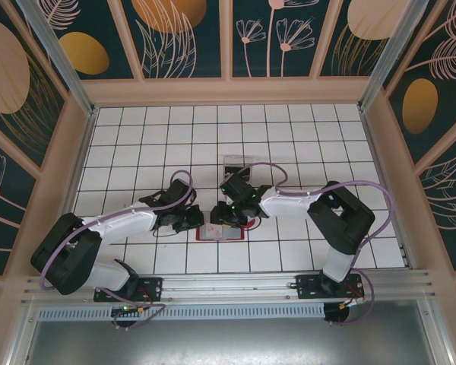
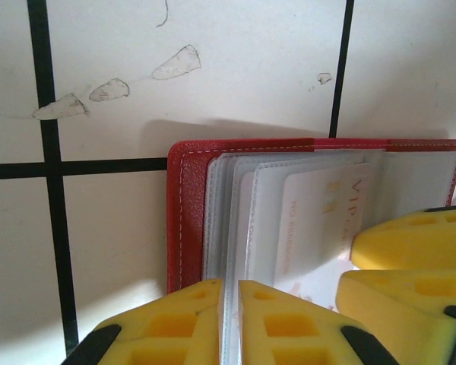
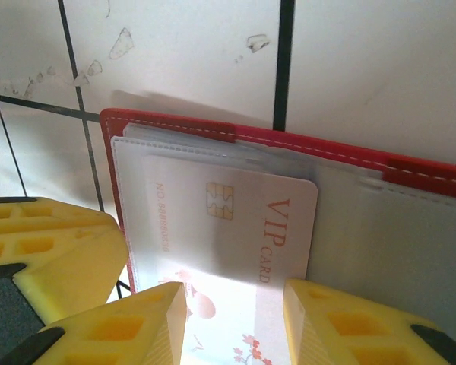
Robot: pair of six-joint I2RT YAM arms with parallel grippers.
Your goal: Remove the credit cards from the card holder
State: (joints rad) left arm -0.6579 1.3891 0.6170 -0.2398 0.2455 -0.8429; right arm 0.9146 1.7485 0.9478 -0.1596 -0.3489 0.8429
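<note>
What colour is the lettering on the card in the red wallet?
Orange-red on a white card, clearest in the right wrist view.

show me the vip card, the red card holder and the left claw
vip card (image 3: pixel 235 243), right wrist view, on its pale face below the chip
card holder (image 2: pixel 186 220), left wrist view, on its red stitched left edge
left claw (image 2: pixel 229 312), left wrist view, midway between its yellow fingertips

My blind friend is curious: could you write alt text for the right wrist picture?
A white VIP card with a gold chip sticks out of a clear pocket in an open red card holder on a white tiled table, its near end between the yellow fingers of the right end effector.
</note>
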